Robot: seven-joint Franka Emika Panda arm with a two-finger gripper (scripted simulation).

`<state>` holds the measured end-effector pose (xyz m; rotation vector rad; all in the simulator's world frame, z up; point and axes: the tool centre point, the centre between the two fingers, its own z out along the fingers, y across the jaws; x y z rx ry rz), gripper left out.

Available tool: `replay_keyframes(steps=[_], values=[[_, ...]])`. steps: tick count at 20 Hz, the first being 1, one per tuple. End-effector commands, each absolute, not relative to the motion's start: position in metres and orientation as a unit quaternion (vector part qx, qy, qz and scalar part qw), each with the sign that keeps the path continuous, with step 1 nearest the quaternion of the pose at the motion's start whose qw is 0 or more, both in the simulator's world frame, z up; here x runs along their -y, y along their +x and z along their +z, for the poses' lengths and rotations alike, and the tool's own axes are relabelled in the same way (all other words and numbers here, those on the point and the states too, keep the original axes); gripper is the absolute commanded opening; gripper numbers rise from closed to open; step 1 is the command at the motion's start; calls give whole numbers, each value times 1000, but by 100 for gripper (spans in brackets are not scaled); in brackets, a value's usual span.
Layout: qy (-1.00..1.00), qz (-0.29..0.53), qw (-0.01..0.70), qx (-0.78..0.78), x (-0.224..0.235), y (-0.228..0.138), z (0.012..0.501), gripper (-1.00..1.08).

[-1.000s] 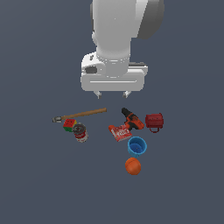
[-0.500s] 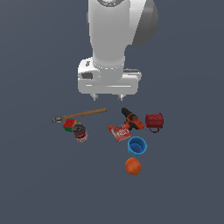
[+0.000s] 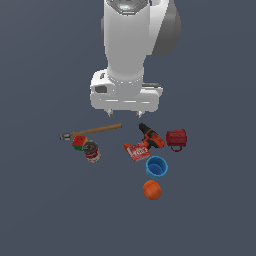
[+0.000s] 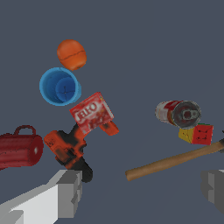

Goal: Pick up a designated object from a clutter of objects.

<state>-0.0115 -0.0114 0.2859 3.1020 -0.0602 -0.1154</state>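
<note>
The designated object, a flat red box point(image 3: 136, 151) with white lettering point(image 4: 92, 113), lies on the floor against the orange drill point(image 3: 151, 136) in the clutter of objects. My gripper point(image 3: 124, 114) hangs open and empty well above the floor. In the exterior view it stands higher in the picture than the box and slightly to its left. In the wrist view the two grey fingers point(image 4: 65, 192) frame the drill's end and the hammer handle point(image 4: 175, 159), and the gripper point(image 4: 140, 190) has nothing between them.
Around the box lie a wooden-handled hammer point(image 3: 92, 131), a multicoloured cube point(image 3: 79, 142), a red-white can point(image 3: 92, 151), a dark red handled container point(image 3: 176, 139), a blue cup point(image 3: 156, 167) and an orange ball point(image 3: 152, 190). The drill point(image 4: 68, 146) touches the box's edge.
The arm's hand has shifted a little towards the exterior view's left and come slightly lower. The fingers stay open and no object has moved.
</note>
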Motion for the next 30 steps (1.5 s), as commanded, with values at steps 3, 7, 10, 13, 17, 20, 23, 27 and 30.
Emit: replay_keyframes(steps=[3,7,10,13,17,20,23,27,30], values=[[998,-35,18,48,8,-8,277,100],[996,-31,17,85,3,-4,265,100],[992,-29,17,118,-1,-1,255,100],[988,-26,16,153,-6,3,243,100],[979,-22,14,201,-11,6,228,100],[971,-19,13,236,-16,9,217,100],[962,-16,12,271,-20,11,206,100],[948,-13,10,317,-26,14,190,100],[936,-11,9,352,-30,15,179,100]])
